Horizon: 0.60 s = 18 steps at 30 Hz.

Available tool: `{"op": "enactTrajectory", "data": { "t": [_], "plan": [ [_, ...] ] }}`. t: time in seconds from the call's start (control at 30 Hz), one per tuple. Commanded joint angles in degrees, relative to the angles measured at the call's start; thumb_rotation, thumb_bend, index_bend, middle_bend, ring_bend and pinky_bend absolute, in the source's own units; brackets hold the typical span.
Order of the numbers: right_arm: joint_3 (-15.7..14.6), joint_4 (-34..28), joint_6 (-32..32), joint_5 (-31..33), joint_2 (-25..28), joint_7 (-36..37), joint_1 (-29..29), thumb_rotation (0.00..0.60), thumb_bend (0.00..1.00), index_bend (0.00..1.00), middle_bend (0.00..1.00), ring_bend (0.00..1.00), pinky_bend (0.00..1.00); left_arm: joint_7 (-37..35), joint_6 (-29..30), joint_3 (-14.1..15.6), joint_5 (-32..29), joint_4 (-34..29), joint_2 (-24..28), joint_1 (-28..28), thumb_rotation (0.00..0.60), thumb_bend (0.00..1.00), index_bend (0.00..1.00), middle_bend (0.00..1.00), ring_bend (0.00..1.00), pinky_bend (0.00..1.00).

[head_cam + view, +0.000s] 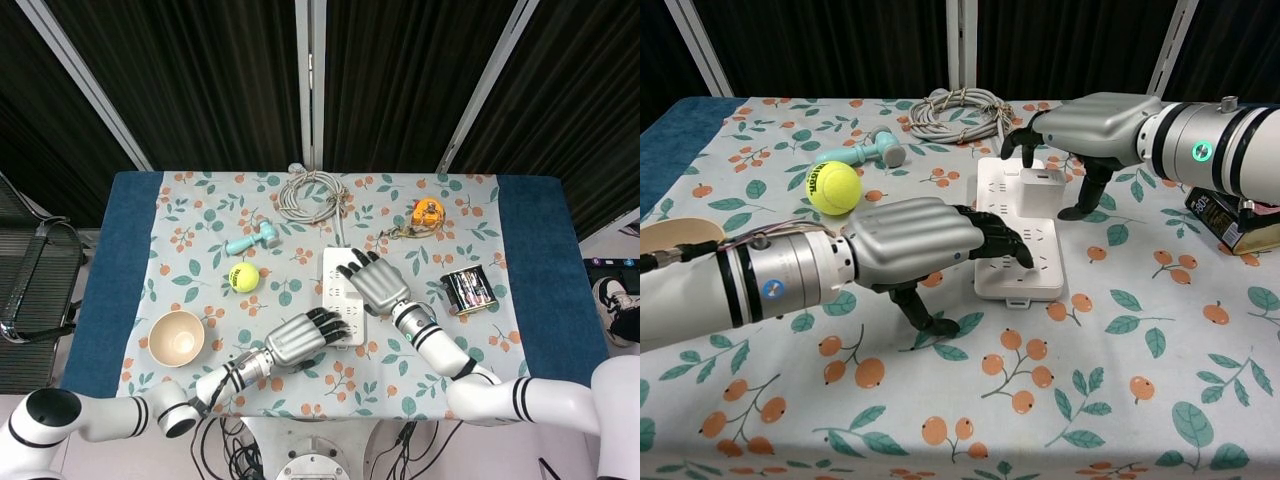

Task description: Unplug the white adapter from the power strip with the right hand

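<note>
The white power strip [1025,268] lies mid-table, and the white adapter [1042,193] is plugged into its far half. My right hand [1092,122] hovers over the adapter with fingers spread: the thumb hangs down to the adapter's right and the other fingertips reach past its far left corner. No clear grip shows. My left hand [912,238] lies palm down, its fingertips pressing on the strip's near left part and its thumb on the cloth. From the head view, the right hand [372,284] hides the adapter above the strip [331,285], and the left hand [296,338] touches the strip's near end.
A tennis ball [832,187] and a teal tool [865,151] lie left of the strip. The coiled grey cable [960,110] is behind it, with an orange object [428,212] far right. A dark tin [468,290] lies right, and a bowl [177,337] near left.
</note>
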Motion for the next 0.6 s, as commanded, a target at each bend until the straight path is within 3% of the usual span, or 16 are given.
{"op": "enactTrajectory", "data": {
  "t": [0.03,0.27,0.6],
  "plan": [
    [-0.3,0.3,-0.1,0.4,-0.3,-0.2,0.4,0.600,0.21,0.19,0.24,0.05,0.20,-0.8,0.3,0.5,0.0,0.6,-0.2,-0.2,0.600,0.24,0.16,0.22,0.11,0.18],
    [-1.1,1.5,0.7,1.1,-1.6,-1.8,1.3,0.600,0.24,0.26,0.28,0.08,0.23,-3.3,1.4,1.5,0.2,2.0,-0.9,-0.1,0.600,0.24,0.16,0.22,0.11,0.18],
    [-1.2,4.5,0.0,-0.2,-3.7,1.4,1.6,0.600,0.27,0.38,0.35,0.16,0.28,-6.7,2.7,2.4,0.3,3.9,-1.6,0.0,0.600,0.24,0.18,0.22,0.11,0.17]
  ]
}}
